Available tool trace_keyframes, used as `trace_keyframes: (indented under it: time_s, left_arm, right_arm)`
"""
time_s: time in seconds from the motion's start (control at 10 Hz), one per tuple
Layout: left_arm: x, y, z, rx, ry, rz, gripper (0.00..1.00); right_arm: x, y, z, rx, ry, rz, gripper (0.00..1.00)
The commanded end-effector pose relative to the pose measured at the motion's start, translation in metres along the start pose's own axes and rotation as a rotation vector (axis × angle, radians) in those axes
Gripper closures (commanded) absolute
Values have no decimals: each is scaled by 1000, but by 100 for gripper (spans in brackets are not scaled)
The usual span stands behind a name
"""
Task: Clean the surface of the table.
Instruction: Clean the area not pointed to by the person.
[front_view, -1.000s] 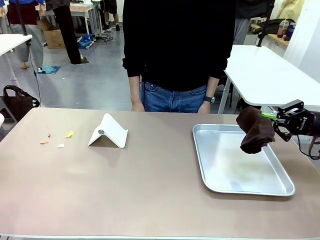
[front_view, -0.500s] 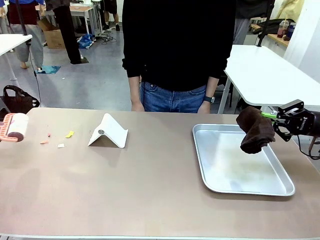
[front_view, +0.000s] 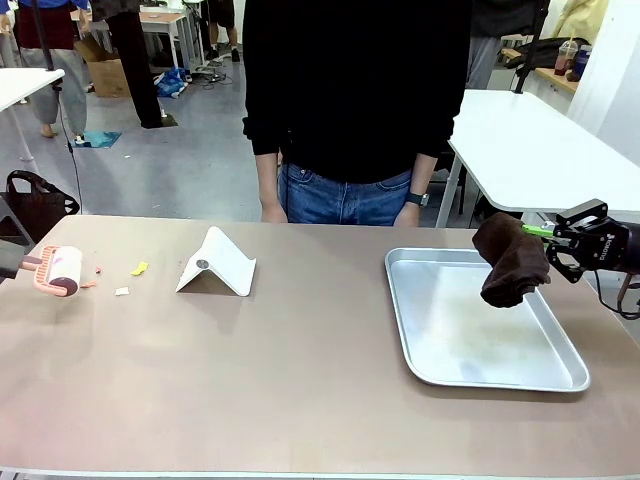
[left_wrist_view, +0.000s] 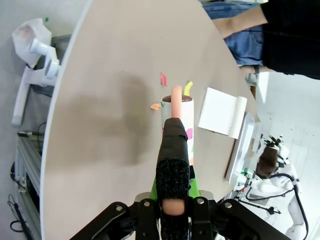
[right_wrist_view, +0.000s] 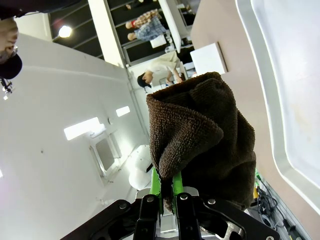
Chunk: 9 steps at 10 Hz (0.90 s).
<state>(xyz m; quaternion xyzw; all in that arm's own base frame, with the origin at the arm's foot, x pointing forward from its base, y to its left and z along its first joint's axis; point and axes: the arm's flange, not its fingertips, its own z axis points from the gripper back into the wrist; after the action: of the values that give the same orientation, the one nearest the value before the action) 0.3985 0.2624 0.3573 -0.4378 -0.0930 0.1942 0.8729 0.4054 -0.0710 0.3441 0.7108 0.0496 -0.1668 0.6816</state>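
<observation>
Pinching a lint roller (front_view: 60, 270) with the left gripper (left_wrist_view: 173, 207), low over the table's (front_view: 300, 390) far-left end beside paper scraps (front_view: 139, 268). At right, right gripper (right_wrist_view: 169, 190) clamped on a brown cloth (front_view: 510, 262). Might flick scraps off the left edge if swept outward.

Setting: open robotics lab or workshop hall. What you can check:
- your table (front_view: 300, 390), shared with a standing person (front_view: 355, 100)
- white work tables (front_view: 530, 140) on both sides
- bare grey floor (front_view: 190, 170)
- cardboard box (front_view: 105, 75) and loose cables (front_view: 213, 72) on that floor
- more people standing by a far desk (front_view: 165, 20)
- white walls and a ceiling light panel (right_wrist_view: 82, 127)
</observation>
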Motion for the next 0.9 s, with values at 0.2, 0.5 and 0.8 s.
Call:
trace_keyframes:
  time_s: [0.2, 0.5, 0.8]
  left_arm:
    - [1, 0, -13, 123, -15, 19, 78]
    - [7, 3, -28, 184, -30, 31, 78]
    - [12, 2, -51, 223, 15, 37, 78]
  right_arm:
    - [-4, 3, -1, -13, 0, 23, 90]
    - [-4, 3, -1, -13, 0, 23, 90]
    - [-4, 3, -1, -13, 0, 23, 90]
